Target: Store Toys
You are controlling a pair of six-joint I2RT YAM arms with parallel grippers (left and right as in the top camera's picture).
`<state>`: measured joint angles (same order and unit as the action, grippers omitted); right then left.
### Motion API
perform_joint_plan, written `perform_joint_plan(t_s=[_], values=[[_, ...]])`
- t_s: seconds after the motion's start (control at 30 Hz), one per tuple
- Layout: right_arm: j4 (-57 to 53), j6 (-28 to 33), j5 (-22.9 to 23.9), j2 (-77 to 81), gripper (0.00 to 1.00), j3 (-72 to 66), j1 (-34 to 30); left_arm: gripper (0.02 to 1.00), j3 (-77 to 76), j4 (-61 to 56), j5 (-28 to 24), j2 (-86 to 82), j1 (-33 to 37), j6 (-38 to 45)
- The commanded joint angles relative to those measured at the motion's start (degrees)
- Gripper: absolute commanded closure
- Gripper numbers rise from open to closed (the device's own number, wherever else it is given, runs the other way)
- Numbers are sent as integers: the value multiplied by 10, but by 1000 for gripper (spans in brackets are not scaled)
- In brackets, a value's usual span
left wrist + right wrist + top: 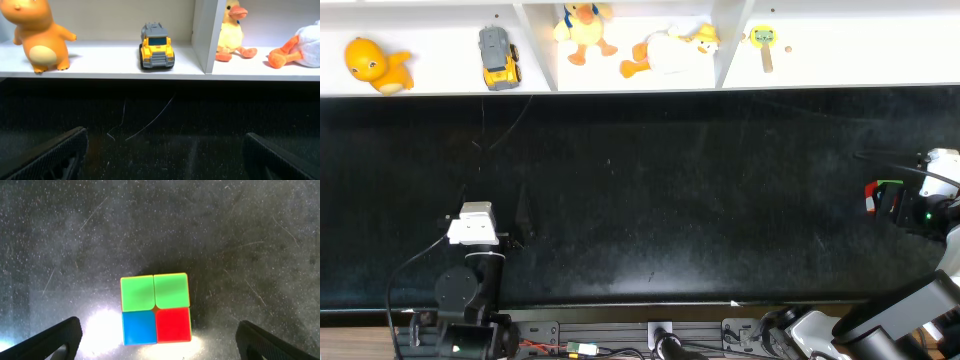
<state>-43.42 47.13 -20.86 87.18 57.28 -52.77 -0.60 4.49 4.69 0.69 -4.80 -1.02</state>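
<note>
A colour cube with green, blue and red faces lies on the black table, directly under my right gripper. The fingers are open and stand apart on either side of the cube without touching it. From above, the cube peeks out at the table's right end beneath the right gripper. My left gripper is open and holds nothing; it sits over the table at the front left and faces the shelf.
A white shelf runs along the table's far edge. It holds an orange figure, a yellow toy truck, a duck plush, a white duck plush and a small green toy.
</note>
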Motion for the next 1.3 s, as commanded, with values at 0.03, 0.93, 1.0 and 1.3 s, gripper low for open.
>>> perform_joint_plan(t_s=[0.03, 0.93, 1.0, 1.3], values=[[4, -9, -16, 2, 5, 11, 3, 20, 1, 1, -1, -5, 0, 12], [12, -28, 40, 65, 5, 11, 37, 20, 1, 1, -1, -5, 0, 12], [10, -28, 40, 67, 5, 11, 37, 20, 1, 1, -1, -5, 0, 12], [1, -28, 40, 70, 110, 11, 37, 20, 1, 1, -1, -5, 0, 12]])
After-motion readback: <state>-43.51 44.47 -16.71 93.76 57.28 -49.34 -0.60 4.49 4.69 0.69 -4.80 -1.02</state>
